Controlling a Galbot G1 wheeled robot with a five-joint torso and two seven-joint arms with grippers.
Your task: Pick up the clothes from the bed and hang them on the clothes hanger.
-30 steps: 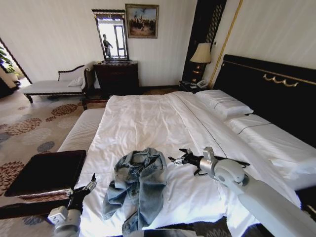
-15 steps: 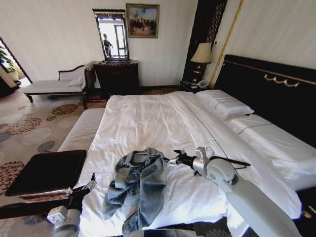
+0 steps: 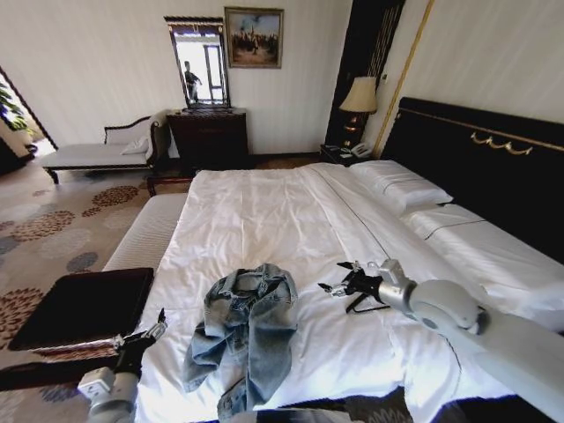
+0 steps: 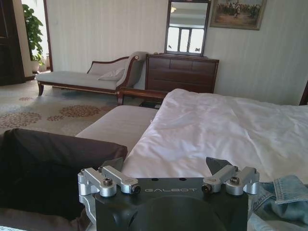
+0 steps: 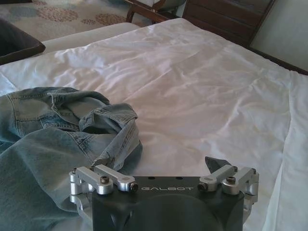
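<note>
Lying crumpled, jacket [image 3: 244, 333] seemingly runs down bed [image 3: 264, 211].

Pale striped walls [image 3: 106, 53] close the room. A dark wooden dresser [image 3: 209, 137] stands at upper centre of the head view, with a mirror [image 3: 199, 62] and a framed painting [image 3: 254, 37] above it. To its left sits a chaise longue [image 3: 97, 152] on patterned carpet [image 3: 44, 220]. A table lamp [image 3: 359, 97] stands at upper right. A potted plant [image 4: 32, 33] stands at the far left.
</note>
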